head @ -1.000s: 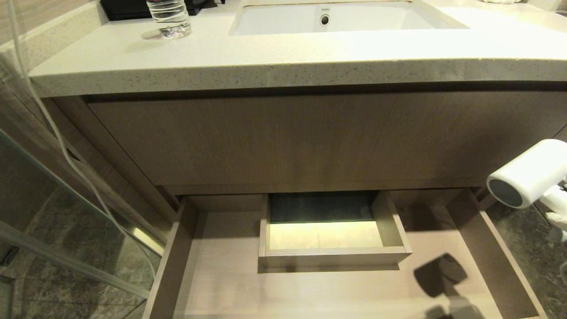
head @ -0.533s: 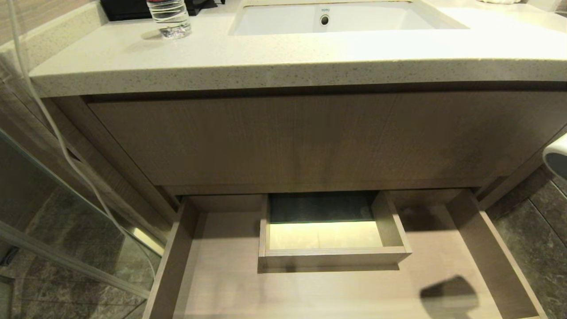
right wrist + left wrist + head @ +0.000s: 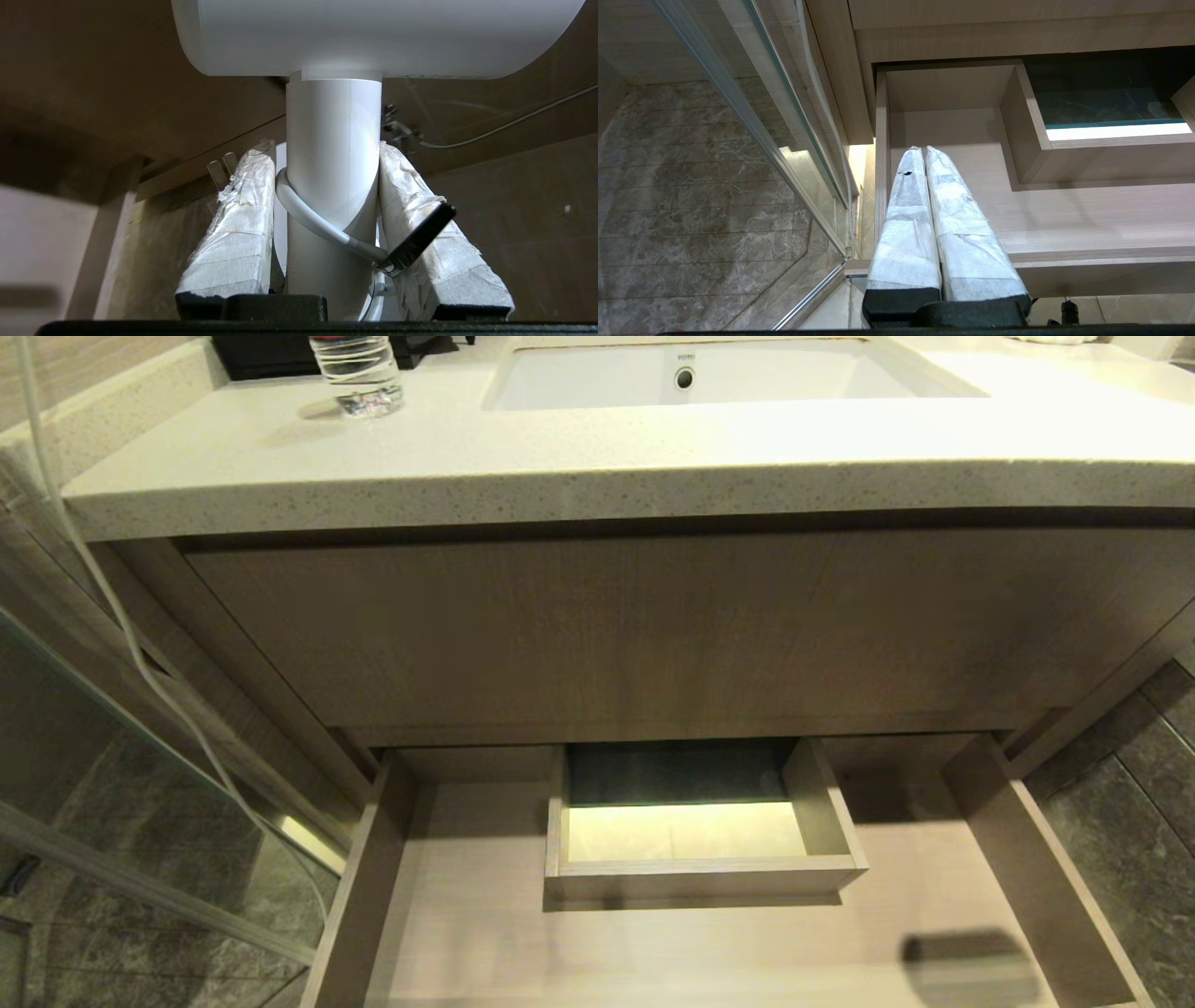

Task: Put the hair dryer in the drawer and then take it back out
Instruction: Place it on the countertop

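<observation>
The drawer point(image 3: 362, 887) stands pulled out below the vanity, its wooden floor bare apart from a dark shadow at the right front. The white hair dryer point(image 3: 373, 37) is out of the head view. In the right wrist view its straight handle stands between the padded fingers of my right gripper point(image 3: 327, 154), which is shut on it. The white cord point(image 3: 317, 224) loops round the handle, with the black strap point(image 3: 420, 238) against one finger. My left gripper point(image 3: 923, 149) hangs shut and empty over the drawer's point(image 3: 1064, 214) left end.
A small open wooden box point(image 3: 700, 875) sits at the middle back of the drawer. On the countertop point(image 3: 560, 457) are a water bottle point(image 3: 359, 373) and a sink point(image 3: 794, 378). A glass panel point(image 3: 112, 821) and a hanging white cable point(image 3: 121, 616) stand at the left.
The hair dryer, at the right edge of the head view a second ago, has slid out of it to the right. Its shadow on the drawer floor has moved toward the front.
</observation>
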`<state>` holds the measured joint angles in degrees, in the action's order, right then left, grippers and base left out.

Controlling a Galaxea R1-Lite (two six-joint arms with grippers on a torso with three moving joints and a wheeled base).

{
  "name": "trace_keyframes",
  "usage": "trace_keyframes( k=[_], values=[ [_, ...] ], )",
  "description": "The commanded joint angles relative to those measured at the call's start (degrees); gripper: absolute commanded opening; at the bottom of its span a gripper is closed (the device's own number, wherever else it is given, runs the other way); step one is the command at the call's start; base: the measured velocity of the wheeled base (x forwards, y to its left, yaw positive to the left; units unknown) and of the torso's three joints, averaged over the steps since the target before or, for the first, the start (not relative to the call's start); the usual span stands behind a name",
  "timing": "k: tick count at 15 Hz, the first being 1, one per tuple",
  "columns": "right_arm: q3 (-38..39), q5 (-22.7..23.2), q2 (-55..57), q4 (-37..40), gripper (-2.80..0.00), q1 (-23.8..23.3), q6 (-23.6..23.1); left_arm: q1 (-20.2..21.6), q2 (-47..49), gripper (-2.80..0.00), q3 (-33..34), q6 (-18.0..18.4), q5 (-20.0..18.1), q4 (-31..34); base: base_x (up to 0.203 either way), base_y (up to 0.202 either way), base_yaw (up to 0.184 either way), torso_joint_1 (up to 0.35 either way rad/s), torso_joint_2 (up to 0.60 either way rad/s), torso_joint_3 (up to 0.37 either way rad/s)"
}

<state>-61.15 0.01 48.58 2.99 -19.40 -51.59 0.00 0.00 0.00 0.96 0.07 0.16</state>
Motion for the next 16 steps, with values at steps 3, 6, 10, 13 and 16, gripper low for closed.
trace_keyframes(
  k=[3,6,10,13,16],
  values=[
    [-17.65,0.09,11.96,1.34,-2.8,-0.86,-0.12,0.0,0.0,-2.8,0.0,0.0,0.01,0.02,0.0,0.0,0.0,0.0,0.0,0.0],
    [-28.29,0.15,19.79,1.61,-2.8,-0.98,-0.09,0.0,0.0,-2.8,0.0,0.0,0.01,0.02,0.0,0.0,0.0,0.0,0.0,0.0],
    [-39.2,0.35,28.51,1.26,-2.8,-0.8,-0.2,0.0,0.0,-2.8,0.0,0.0,0.01,0.02,0.0,0.0,0.0,0.0,0.0,0.0],
    [-45.98,2.3,34.43,0.91,-2.8,0.31,-0.43,0.0,0.0,-2.8,0.0,0.0,0.01,0.02,0.0,0.0,0.0,0.0,0.0,0.0],
    [-49.67,5.92,39.28,0.02,-2.8,1.3,-1.41,0.0,0.0,-2.8,0.0,0.0,0.01,0.02,0.0,0.0,0.0,0.0,0.0,0.0]
  ],
)
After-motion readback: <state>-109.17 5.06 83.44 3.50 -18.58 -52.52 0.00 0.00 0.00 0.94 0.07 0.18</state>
